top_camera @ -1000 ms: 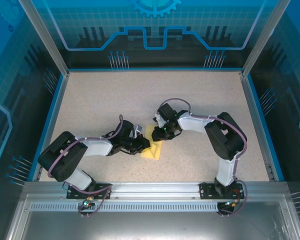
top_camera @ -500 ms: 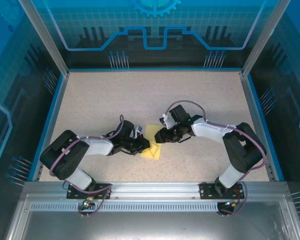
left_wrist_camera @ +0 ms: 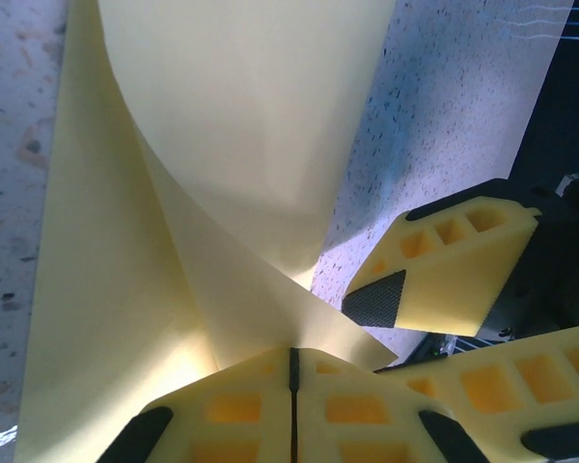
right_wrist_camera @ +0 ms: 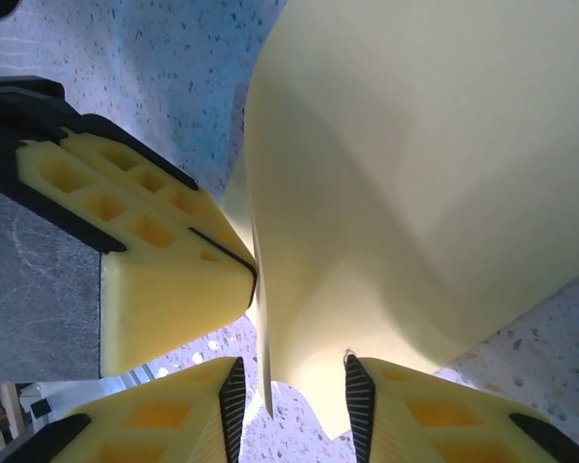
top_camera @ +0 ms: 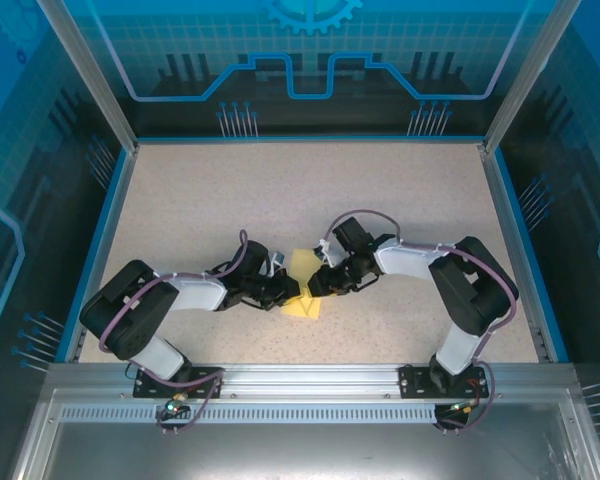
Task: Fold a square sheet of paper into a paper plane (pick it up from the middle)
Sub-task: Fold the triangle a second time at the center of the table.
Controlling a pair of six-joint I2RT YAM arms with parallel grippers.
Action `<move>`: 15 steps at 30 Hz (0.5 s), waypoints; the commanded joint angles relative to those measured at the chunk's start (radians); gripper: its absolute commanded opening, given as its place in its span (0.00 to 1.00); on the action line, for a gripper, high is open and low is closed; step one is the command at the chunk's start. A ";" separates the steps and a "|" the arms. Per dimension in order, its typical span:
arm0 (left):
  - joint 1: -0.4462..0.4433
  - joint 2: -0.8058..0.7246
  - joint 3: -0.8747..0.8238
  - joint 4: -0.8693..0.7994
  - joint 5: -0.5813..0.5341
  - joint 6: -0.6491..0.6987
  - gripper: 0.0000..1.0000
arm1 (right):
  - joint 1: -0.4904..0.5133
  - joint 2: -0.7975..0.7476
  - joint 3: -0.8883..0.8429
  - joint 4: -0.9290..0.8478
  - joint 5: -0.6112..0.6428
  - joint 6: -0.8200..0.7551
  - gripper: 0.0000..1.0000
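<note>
- Top external view: the square sheet of paper [top_camera: 302, 266], yellow and partly folded, lay on the counter [top_camera: 180, 200] with a hand at each side of it.
- Left wrist view: the left hand [left_wrist_camera: 292, 371] was pressed together, pinching a corner of the sheet, and loose layers curled up above that corner.
- Right wrist view: the right hand [right_wrist_camera: 291, 400] was slightly spread, astride the sheet's raised edge without clamping it.
- Progress, as a judgement: some early folds looked made, but the sheet was no pointed dart yet, so the later creases seemed left to do.

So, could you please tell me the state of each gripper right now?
Left gripper: shut, pinching the yellow paper sheet.
Right gripper: open, jaws either side of the sheet's edge.
</note>
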 commanded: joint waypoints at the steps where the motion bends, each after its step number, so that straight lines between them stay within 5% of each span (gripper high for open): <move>1: -0.006 0.006 0.024 0.001 -0.011 -0.009 0.07 | 0.016 0.017 0.013 0.009 -0.035 -0.018 0.31; 8: -0.005 -0.006 0.024 -0.003 -0.010 -0.011 0.07 | 0.015 0.033 0.032 -0.026 0.073 0.000 0.11; 15: -0.013 -0.018 0.029 -0.001 0.006 0.006 0.08 | 0.012 0.051 0.055 -0.071 0.138 -0.014 0.07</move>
